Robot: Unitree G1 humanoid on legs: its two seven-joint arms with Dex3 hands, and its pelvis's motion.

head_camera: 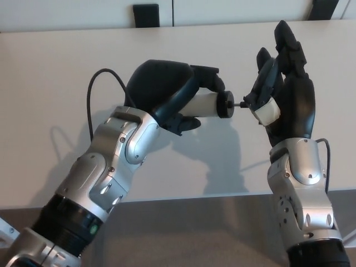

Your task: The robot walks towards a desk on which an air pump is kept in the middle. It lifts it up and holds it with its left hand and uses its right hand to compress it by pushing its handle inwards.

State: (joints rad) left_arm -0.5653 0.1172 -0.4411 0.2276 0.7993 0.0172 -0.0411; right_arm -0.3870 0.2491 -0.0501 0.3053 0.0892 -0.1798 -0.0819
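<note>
My left hand [167, 92] is shut on the air pump's white barrel [203, 103], held level above the desk [50, 72]. The barrel ends in a black cap [225, 104] facing right. Only a very short piece of thin rod shows between that cap and the pump's handle [265, 100], a dark T-piece. The handle rests against the palm of my right hand [289, 97], whose fingers point up and stay spread. A black cable [94, 92] loops from my left wrist to behind my left forearm.
The pale desk runs across the whole view, with its front edge [222, 194] below my hands. A dark block [146, 15] stands at the far edge. Grey floor shows under the front edge.
</note>
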